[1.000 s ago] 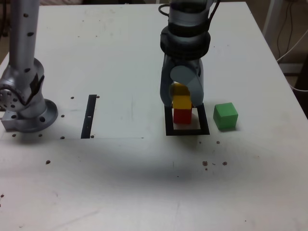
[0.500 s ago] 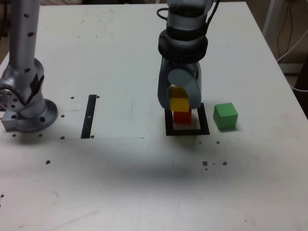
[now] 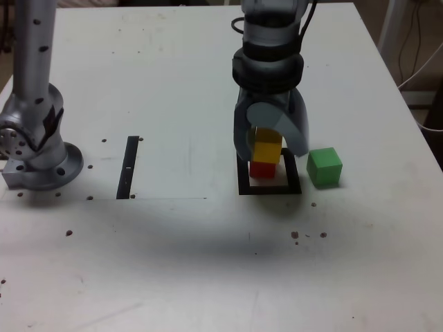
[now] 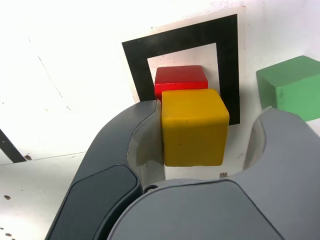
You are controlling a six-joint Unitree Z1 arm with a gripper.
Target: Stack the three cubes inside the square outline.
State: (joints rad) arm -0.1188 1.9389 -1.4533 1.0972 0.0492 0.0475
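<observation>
1. Gripper (image 4: 206, 140): jaws apart around the yellow cube (image 4: 195, 130); one finger against it, a gap at the other.
2. Yellow cube: above the red cube (image 3: 262, 170), offset from it.
3. Red cube: inside the black square outline (image 3: 270, 190).
4. Green cube (image 3: 324, 167): on the worktop (image 3: 187, 263), outside the outline, exterior view's right.

White table (image 3: 159, 263), black square outline (image 3: 245, 187), black strip (image 3: 128, 168), red and green cubes (image 3: 324, 167)

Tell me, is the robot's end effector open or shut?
Open: the end effector shows a gap between one finger and the yellow cube.
</observation>
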